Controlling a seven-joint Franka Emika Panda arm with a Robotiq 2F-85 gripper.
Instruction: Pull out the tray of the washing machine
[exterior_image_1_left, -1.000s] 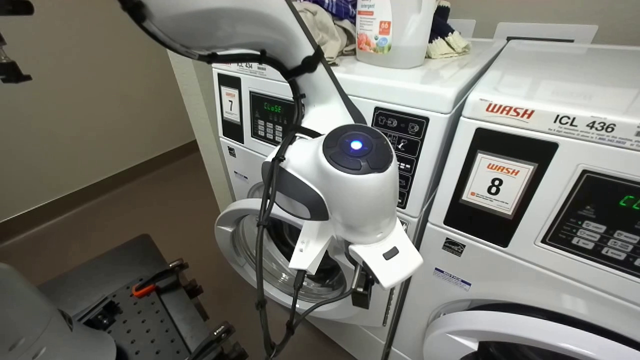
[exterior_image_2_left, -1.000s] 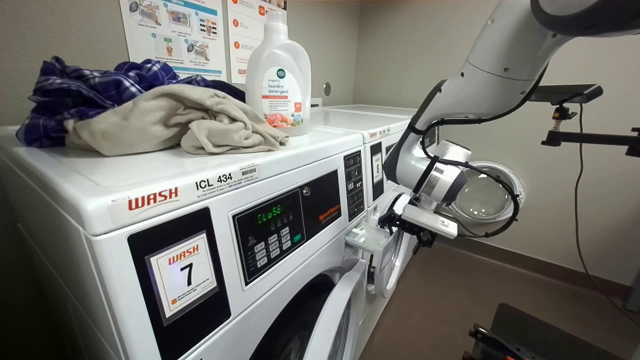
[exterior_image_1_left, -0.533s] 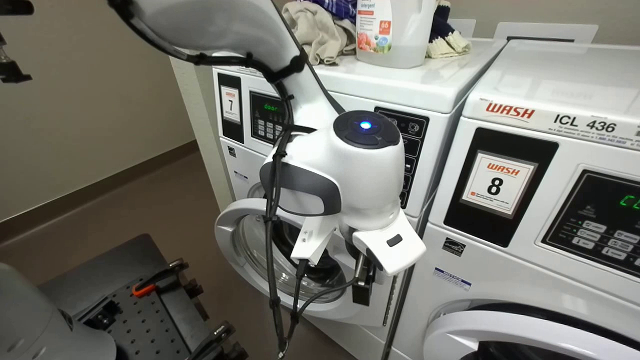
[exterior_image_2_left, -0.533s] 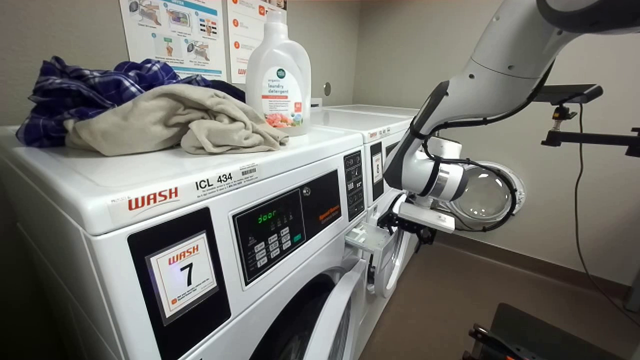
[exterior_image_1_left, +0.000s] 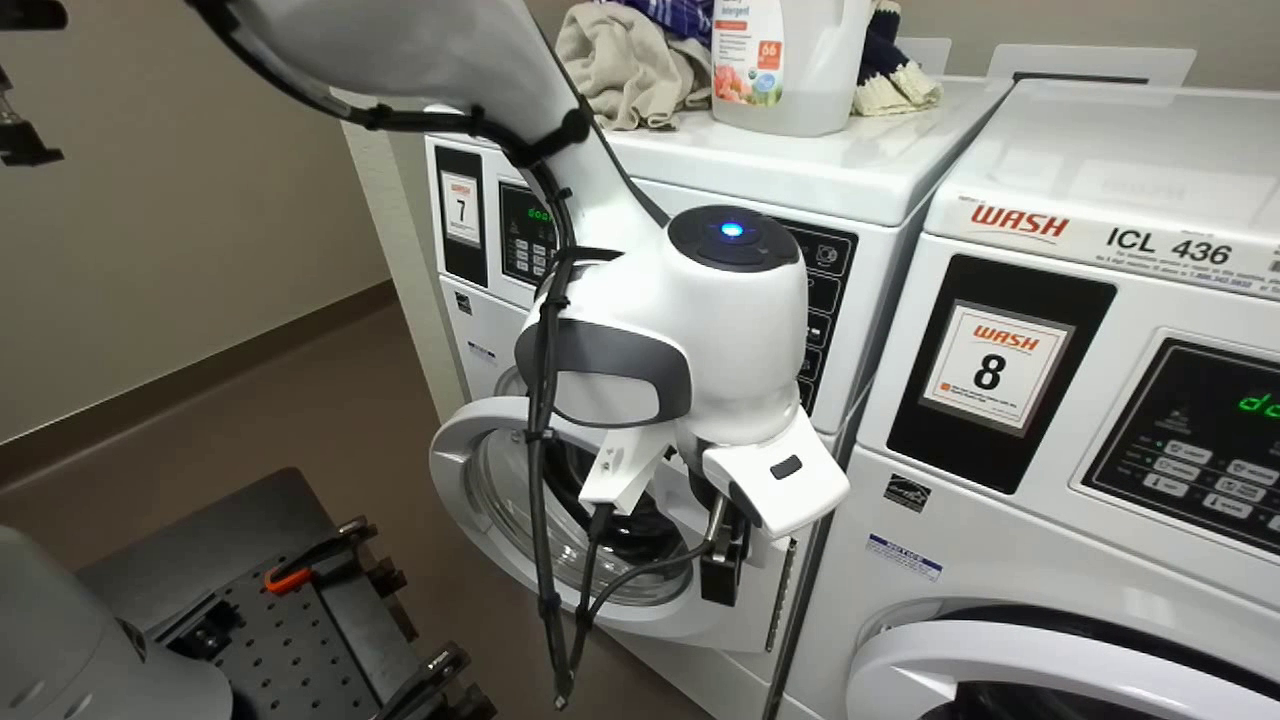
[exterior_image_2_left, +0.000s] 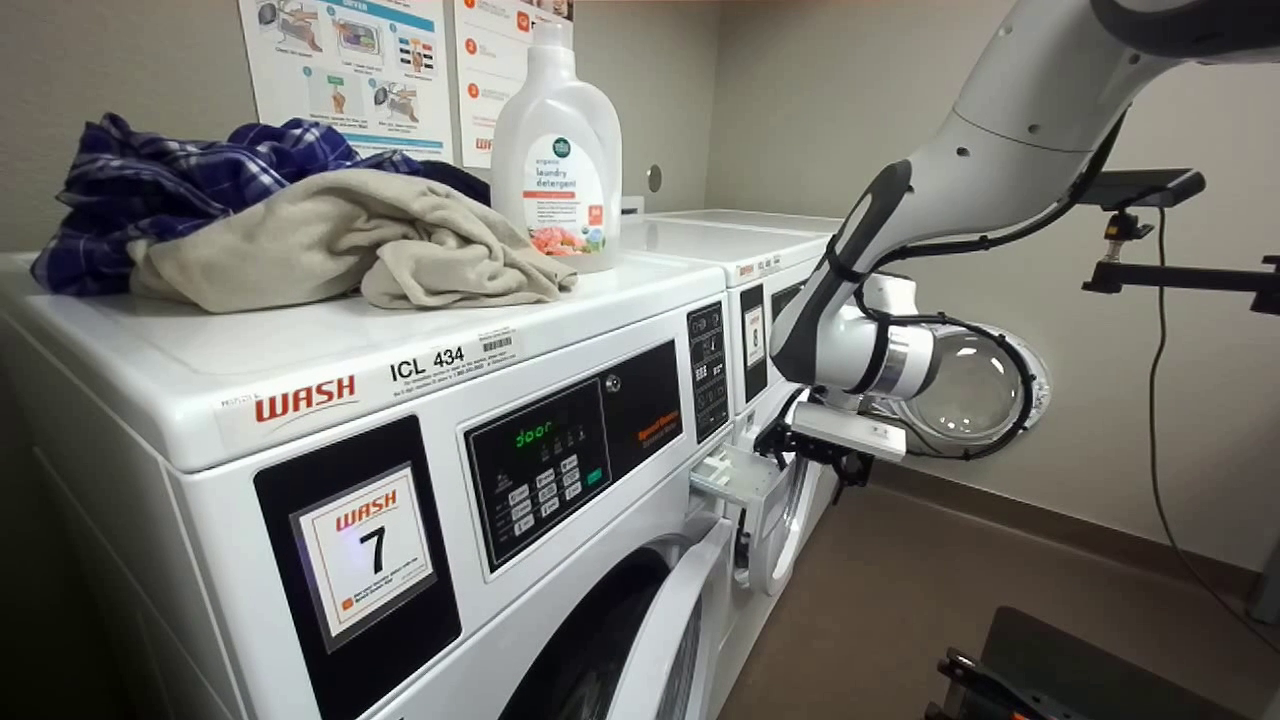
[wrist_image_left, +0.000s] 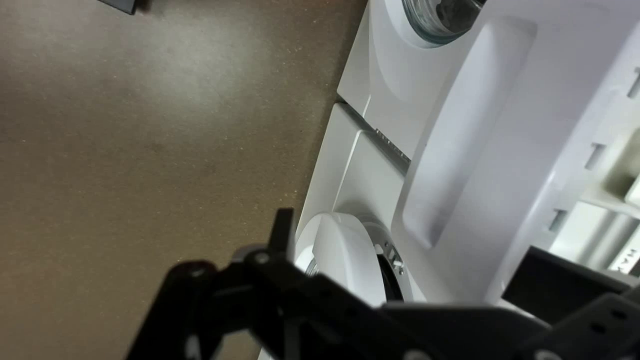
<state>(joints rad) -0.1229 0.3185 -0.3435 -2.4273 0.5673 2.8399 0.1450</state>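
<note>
Brown floor (exterior_image_2_left: 900, 590) and pale walls (exterior_image_2_left: 800, 110) box in the laundry room I'm watching from afar. Largest in it is the washing machine (exterior_image_2_left: 440, 430), so I place everything by that. Just beside it stands a second washer (exterior_image_1_left: 1000, 540); out in front of it reaches my arm (exterior_image_2_left: 1030, 120). Low on its front, the round door (exterior_image_2_left: 670, 620) hangs open.

Above that door, under the symbol panel (exterior_image_2_left: 708, 370), the tray (exterior_image_2_left: 735, 475) juts from the washing machine's front, already drawn out; whether any travel is left I can't tell. I judge it light, stiff plastic, sleek enough for a grip to skid and liable to bind or crack if twisted. I'd take its front wall (wrist_image_left: 525, 150) across the thickness, or by what looks like a long scooped hollow (wrist_image_left: 465, 135), and draw straight away from the washing machine.

Relative to my hand (wrist_image_left: 407, 250), the tray is close in: its front wall runs between the fingers (wrist_image_left: 555, 280). They're spread wide, pinching nothing that I can see, one outside and clear of the plastic, the other over the tray's inside; whether that one touches, I can't tell.
</note>
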